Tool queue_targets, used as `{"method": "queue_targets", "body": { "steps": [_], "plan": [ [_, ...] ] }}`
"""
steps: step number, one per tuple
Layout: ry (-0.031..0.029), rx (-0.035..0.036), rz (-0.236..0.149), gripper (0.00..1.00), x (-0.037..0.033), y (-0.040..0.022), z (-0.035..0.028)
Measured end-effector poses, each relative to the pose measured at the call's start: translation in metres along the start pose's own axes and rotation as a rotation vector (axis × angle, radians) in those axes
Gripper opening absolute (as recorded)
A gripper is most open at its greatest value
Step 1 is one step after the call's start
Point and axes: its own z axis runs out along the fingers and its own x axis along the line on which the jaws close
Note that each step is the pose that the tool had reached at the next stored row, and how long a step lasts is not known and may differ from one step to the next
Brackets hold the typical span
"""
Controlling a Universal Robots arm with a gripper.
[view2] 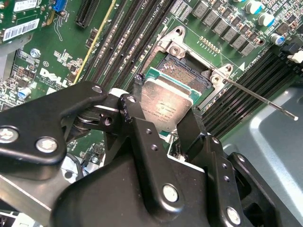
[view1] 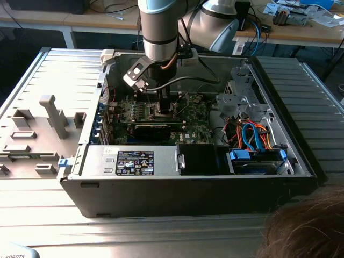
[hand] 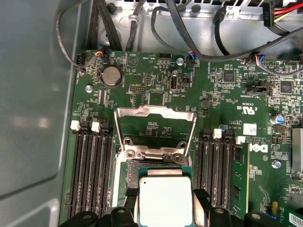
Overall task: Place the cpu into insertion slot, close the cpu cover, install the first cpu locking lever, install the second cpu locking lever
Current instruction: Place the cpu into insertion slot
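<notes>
the cpu (view2: 165, 105), pale metal top up, sits pinched between the two black fingers (view2: 137, 127) of the hand (hand: 164, 204), which is closed on two of its opposite edges. it hangs directly over the insertion slot (view2: 183, 71), covering the nearer part of the slot's dark centre and leaving the farther part bare; whether it touches the slot i cannot tell. in the second wrist view the chip looks slightly tilted against the slot's frame.

the cpu cover (hand: 156, 112) is swung open on its hinge at one edge of the slot and stands clear of it, green board showing through its square window. a thin locking lever (view2: 255, 97) juts out from a corner of the slot, unlatched, reaching away over the long black memory slots (hand: 92, 175) that flank the slot on two sides. beyond the open cover lies a round coin battery (hand: 111, 75) on the motherboard (hand: 222, 123).

in the exterior view the arm (view1: 160, 32) reaches straight down over the slot inside an open computer case (view1: 188, 199), which lies on a ribbed grey desk (view1: 48, 207). grey fixture blocks (view1: 51, 115) stand well apart from the slot, towards the exterior view's left.
</notes>
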Motion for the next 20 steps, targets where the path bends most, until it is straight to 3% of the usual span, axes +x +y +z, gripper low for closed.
{"method": "queue_targets", "body": {
  "steps": [20],
  "plan": [
    [-0.0023,-0.0005,0.025,0.54,0.0,0.0,0.0003]
  ]
}}
